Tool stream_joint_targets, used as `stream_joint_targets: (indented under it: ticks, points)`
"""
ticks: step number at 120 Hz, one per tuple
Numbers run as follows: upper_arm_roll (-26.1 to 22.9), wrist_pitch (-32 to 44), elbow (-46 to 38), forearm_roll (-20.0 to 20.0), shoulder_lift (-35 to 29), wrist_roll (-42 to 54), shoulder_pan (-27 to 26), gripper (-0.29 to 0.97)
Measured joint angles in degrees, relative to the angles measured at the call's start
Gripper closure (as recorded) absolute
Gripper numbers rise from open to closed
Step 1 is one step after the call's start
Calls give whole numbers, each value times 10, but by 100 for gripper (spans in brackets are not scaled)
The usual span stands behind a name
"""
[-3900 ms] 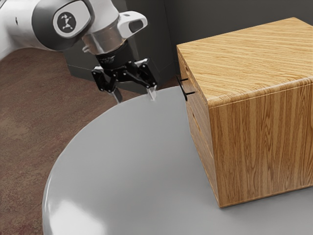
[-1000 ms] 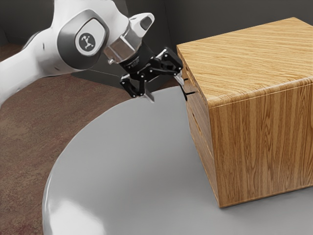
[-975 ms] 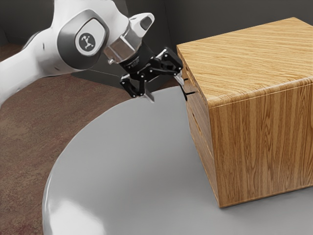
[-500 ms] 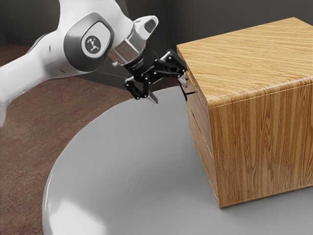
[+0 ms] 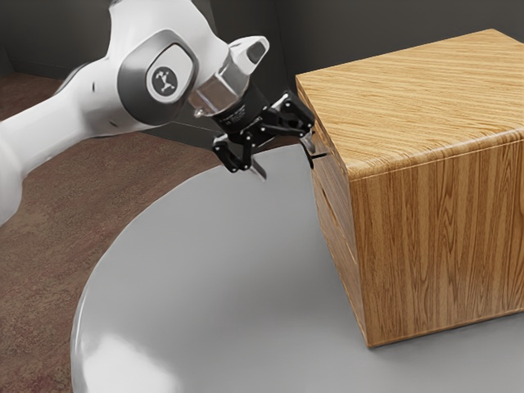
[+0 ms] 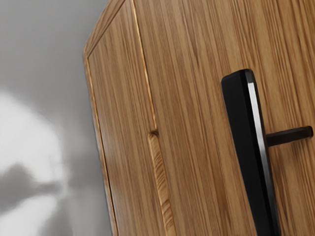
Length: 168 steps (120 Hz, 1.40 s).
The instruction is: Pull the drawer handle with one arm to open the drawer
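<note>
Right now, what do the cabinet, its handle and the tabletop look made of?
Cabinet: wood or wood veneer, by the oak-like grain; satin, no glare.
Handle: smooth black with a bright edge streak; painted metal or plastic, can't tell.
Tabletop: plain grey, semi-gloss, by its soft reflections; material unclear.

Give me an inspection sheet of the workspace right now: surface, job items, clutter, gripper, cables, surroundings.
Surface: round grey table, glossy.
Job's things: wooden cabinet stands on the table at the exterior view's right. The black drawer handle is on its front, which looks flush and not pulled out.
Clutter: nothing seen.
Grippers: gripper open and tilted toward the handle, with one finger close beside it. I cannot tell whether it touches.
Cables: nothing seen.
Surroundings: brown floor, dark wall.
</note>
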Motion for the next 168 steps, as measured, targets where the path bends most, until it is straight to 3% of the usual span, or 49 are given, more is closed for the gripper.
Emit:
stream_joint_targets:
  ticks: [43,168]
  points:
    - [11,-1,-22,-2,-10,0,-3,0]
    - [54,-1,-162,4,-144,5,-2,0]
